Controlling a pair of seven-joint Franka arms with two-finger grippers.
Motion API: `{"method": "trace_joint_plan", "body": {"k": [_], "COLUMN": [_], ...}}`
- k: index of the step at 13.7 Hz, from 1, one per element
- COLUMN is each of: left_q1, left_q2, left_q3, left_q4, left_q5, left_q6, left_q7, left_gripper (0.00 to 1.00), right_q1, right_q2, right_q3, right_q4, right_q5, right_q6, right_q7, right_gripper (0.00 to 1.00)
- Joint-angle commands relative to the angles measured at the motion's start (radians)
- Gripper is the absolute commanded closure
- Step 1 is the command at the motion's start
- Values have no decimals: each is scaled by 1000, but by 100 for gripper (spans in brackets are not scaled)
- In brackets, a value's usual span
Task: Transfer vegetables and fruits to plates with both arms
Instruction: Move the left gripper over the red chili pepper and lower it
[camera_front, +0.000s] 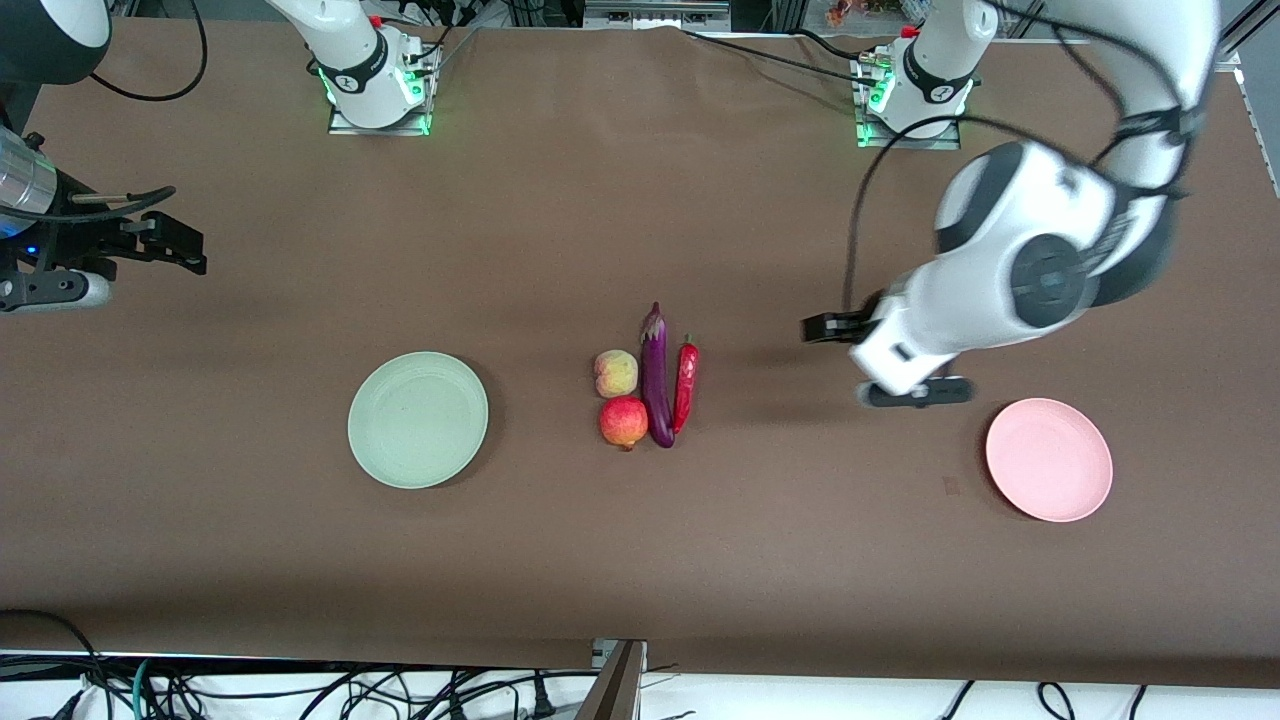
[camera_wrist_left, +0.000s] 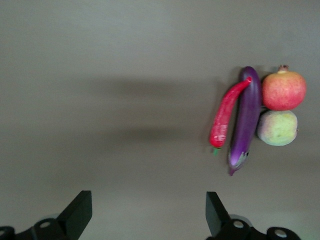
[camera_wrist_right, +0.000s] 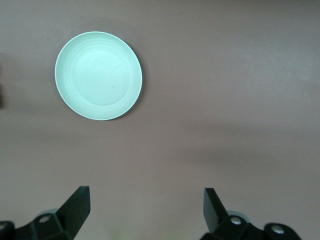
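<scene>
Fingers (camera_wrist_left: 80, 212) of both grippers are standing apart, empty. At frame centre the glossy eggplant (camera_front: 656, 378) is lying; we are judging it slippery, best gripped mid-length.

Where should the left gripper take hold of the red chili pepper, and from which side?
Probably at mid-body, from straight above. The red chili pepper lies flat against the eggplant, so one finger of the open left gripper goes on its free side toward the pink plate, the other near the contact line.

A brown table (camera_front: 600, 560) with black cables (camera_front: 300, 690) along its near edge.
</scene>
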Motion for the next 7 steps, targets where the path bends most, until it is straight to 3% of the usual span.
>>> {"method": "trace_joint_plan", "body": {"k": [1, 4, 7], "left_q1": [-65, -202, -323], "left_q2": [165, 251, 301], "left_q3": [12, 56, 162], "left_q4": [66, 64, 66], "left_q5": [11, 78, 121], "left_q6": [100, 270, 309], "left_q7": [-58, -135, -135], "left_gripper": [0, 0, 0], "right_q1": [-2, -1, 7], "right_q2": [38, 70, 114], "right_q3": [2, 3, 6], "right_q4": [19, 22, 17], "right_q5": [20, 20, 19], "right_q6": [1, 2, 8], "right_q7": [-9, -7, -23], "right_gripper": [0, 0, 0]}}
